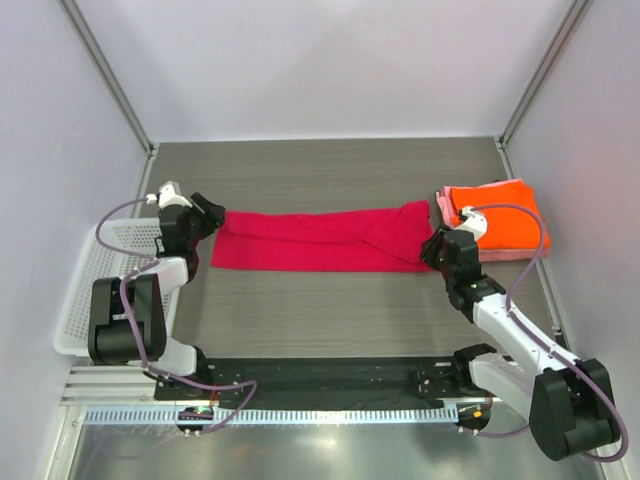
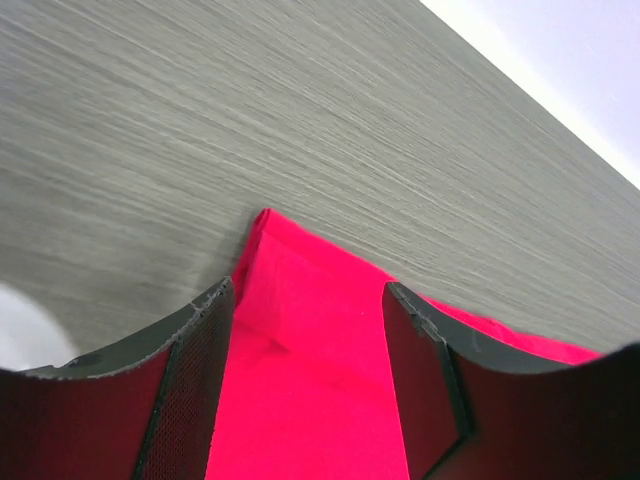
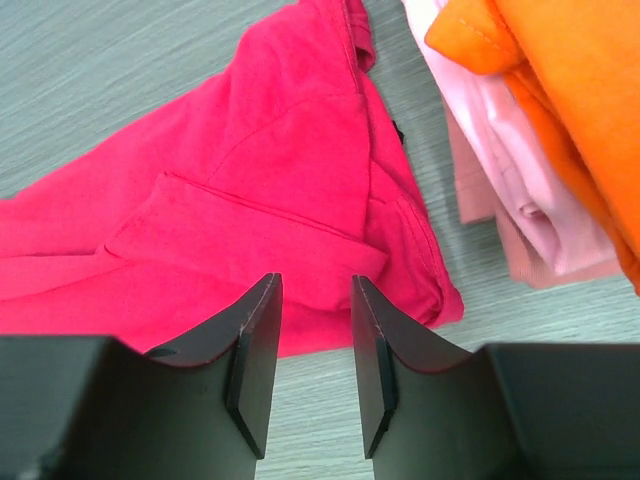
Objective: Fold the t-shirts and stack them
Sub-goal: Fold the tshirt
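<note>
The crimson-magenta t-shirt [image 1: 320,240] lies flat on the table, folded into a long strip from left to right. My left gripper [image 1: 207,215] is open over its left end; in the left wrist view the cloth [image 2: 310,350] lies between the spread jaws [image 2: 307,290]. My right gripper [image 1: 432,248] is open just above the strip's near right edge, where the cloth [image 3: 250,200] shows layered folds beyond the jaws [image 3: 315,285]. The folded orange t-shirt [image 1: 500,215] sits on the folded pale pink t-shirt [image 1: 510,256] at the right; both show in the right wrist view, orange [image 3: 580,90] over pink [image 3: 520,200].
A white mesh basket [image 1: 100,270] stands on the table at its left edge beside the left arm. Grey wood-grain table [image 1: 330,170] runs to white walls at the back and sides. A black strip and a metal rail lie along the near edge.
</note>
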Tool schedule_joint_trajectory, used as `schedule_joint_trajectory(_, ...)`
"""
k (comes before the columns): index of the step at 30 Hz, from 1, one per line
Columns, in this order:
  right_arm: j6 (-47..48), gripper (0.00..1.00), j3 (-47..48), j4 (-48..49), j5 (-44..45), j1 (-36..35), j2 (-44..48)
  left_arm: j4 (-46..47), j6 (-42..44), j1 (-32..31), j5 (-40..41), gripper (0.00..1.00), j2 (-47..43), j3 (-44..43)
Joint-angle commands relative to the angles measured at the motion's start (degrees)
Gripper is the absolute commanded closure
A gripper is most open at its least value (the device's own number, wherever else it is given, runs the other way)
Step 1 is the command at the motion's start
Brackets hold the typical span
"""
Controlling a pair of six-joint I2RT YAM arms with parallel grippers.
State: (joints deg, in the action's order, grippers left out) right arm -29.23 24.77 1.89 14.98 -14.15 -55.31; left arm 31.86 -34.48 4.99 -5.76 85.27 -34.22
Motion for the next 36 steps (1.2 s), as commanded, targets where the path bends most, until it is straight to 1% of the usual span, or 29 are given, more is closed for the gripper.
schedule_joint_trajectory(1,-0.74,0.6,0.45,3.91,1.72,-0.52,0.82,-1.77,-0.5,0.28,3.56,0.37,-4.15,-0.05)
schedule_joint_trajectory(3,-0.21,0.58,1.41,4.0,0.15,-0.7,-0.67,-6.78,-2.08,0.28,3.91,0.35,-3.98,-2.77)
schedule_joint_trajectory(4,0.49,0.58,3.33,3.56,-0.65,-0.88,-1.55,-12.72,-2.78,0.28,4.44,0.27,-3.72,-5.92)
schedule_joint_trajectory(5,0.67,0.58,4.66,2.78,-1.35,-1.22,-2.95,-16.96,-4.44,0.28,8.62,0.23,-3.19,-8.3)
schedule_joint_trajectory(6,0.93,0.58,5.97,2.33,-2.75,-1.58,-5.4,-21.61,-7.76,0.45,10.49,0.15,-1.62,-10.58)
schedule_joint_trajectory(7,1.45,0.58,8.42,1.72,-3.72,-1.84,-6.73,-28.36,-8.49,0.72,11.03,0.01,-0.56,-14.87)
schedule_joint_trajectory(9,1.55,0.58,11.94,1.45,-6.35,-2.2,-10.59,-31.49,-12.7,2.21,10.95,0.0,2.33,-17.02)
schedule_joint_trajectory(10,1.2,0.58,13.01,1.19,-9.33,-2.28,-11.91,-35.42,-14.63,3.0,10.34,0.0,3.14,-18.94)
schedule_joint_trajectory(11,0.94,0.58,13.98,1.19,-10.66,-2.28,-13.23,-35.37,-15.09,4.22,5.98,0.0,3.93,-19.22)
schedule_joint_trajectory(12,0.76,0.59,15.73,1.88,-12.5,-2.46,-16.12,-34.5,-14.39,4.41,3.59,0.0,4.63,-19.39)
schedule_joint_trajectory(13,0.24,0.59,16.61,2.15,-14.26,-2.55,-17.45,-34.06,-14.13,4.24,3.13,0.01,5.33,-19.66)
schedule_joint_trajectory(16,-1.0,0.65,19.6,3.99,-19.27,-2.55,-23.34,-34.49,-13.86,3.36,2.86,0.04,5.43,-19.84)
schedule_joint_trajectory(17,-1.61,0.68,20.48,4.26,-19.64,-2.63,-24.66,-34.67,-13.43,2.66,3.12,0.05,5.34,-19.92)
schedule_joint_trajectory(19,-2.05,0.69,22.85,4.52,-20.25,-2.63,-28.77,-35.37,-12.2,1.6,4.17,0.07,4.73,-20.19)
schedule_joint_trajectory(21,-2.14,0.67,24.87,4.44,-21.05,-2.72,-31.25,-36.59,-10.79,-0.07,5.23,0.07,4.29,-20.97)
schedule_joint_trajectory(22,-2.23,0.65,25.41,4.44,-21.22,-2.81,-33.09,-37.39,-10.44,-0.59,7.32,0.07,4.02,-21.33)
schedule_joint_trajectory(27,-1.44,0.63,28.22,4.78,-21.49,-3.16,-38.11,-40.99,-8.59,-3.76,10.94,0.07,2.27,-24.05)
schedule_joint_trajectory(29,-1.0,0.61,28.92,5.05,-21.49,-3.25,-40.39,-41.78,-7.63,-4.46,12.43,0.07,1.57,-24.75)
schedule_joint_trajectory(33,1.28,0.53,31.91,3.3,-19.65,-3.86,-43.39,-43.8,-5.43,-10.08,15.07,0.07,0.6,-26.25)
schedule_joint_trajectory(34,1.81,0.5,32.18,3.21,-19.47,-3.87,-43.65,-44.24,-4.9,-12.53,16.03,0.07,0.59,-26.69)
schedule_joint_trajectory(36,2.16,0.49,32.44,3.38,-18.77,-4.21,-44.36,-46.27,-4.11,-14.83,17.97,0.07,1.12,-28.35)
